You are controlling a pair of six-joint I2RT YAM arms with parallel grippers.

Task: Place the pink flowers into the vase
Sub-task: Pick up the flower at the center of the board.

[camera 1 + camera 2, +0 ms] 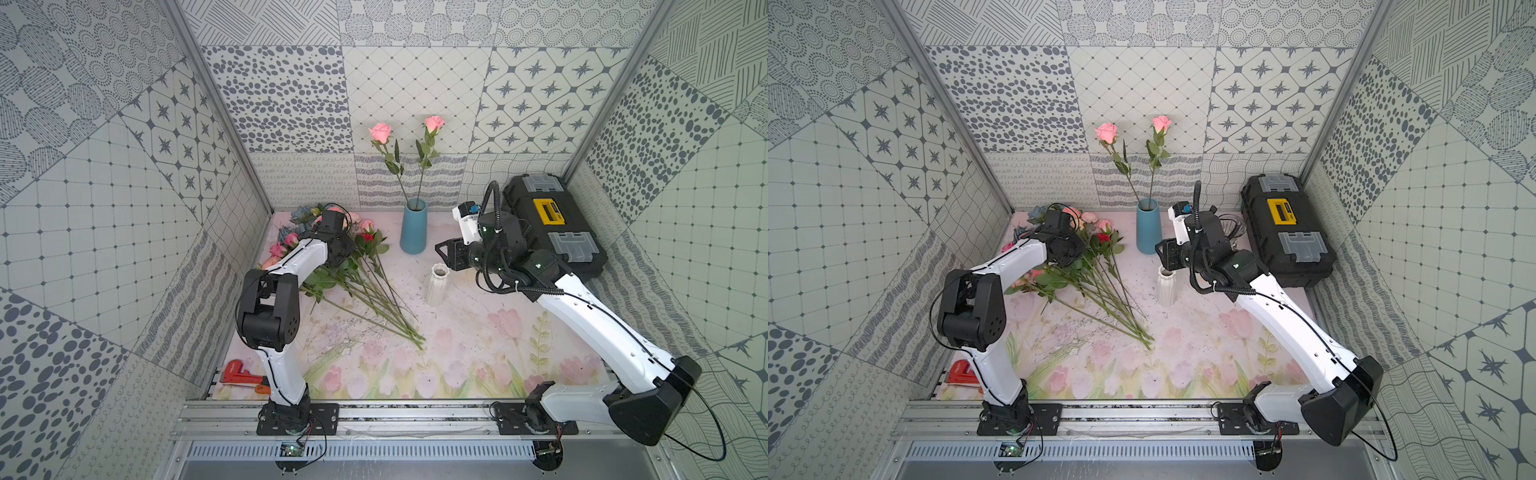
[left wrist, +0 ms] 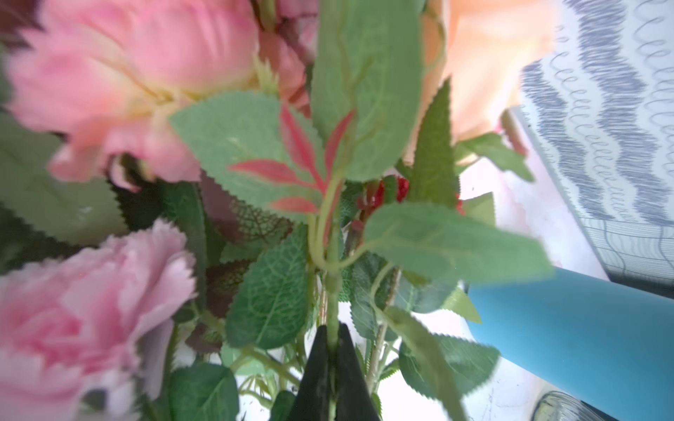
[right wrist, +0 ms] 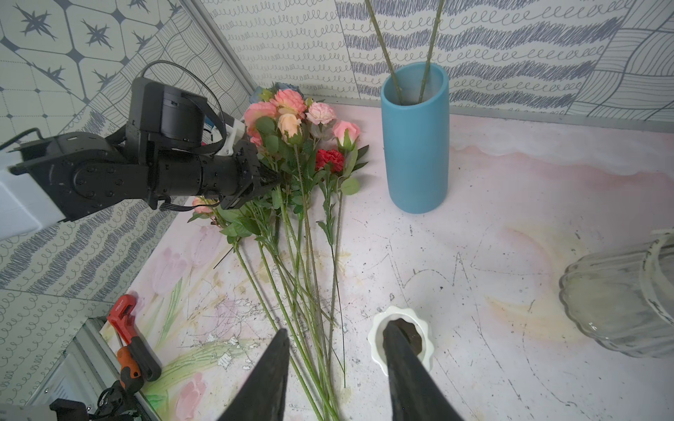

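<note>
The loose flowers (image 1: pixel 365 286) lie at the left rear of the table (image 1: pixel 478 345), heads toward the back-left corner, stems fanning toward the middle. Just right of the heads, the tall vase (image 1: pixel 414 228) stands by the back wall with two roses (image 1: pixel 433 123) in it. The small vase (image 1: pixel 437 286) stands before it. The toolbox (image 1: pixel 552 224) sits at the right rear and the pipe wrench (image 1: pixel 239 374) lies at the front left.

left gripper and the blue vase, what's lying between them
In the right wrist view, a red carnation and a pink rose lie between the left gripper, shut on a stem, and the blue vase.
</note>
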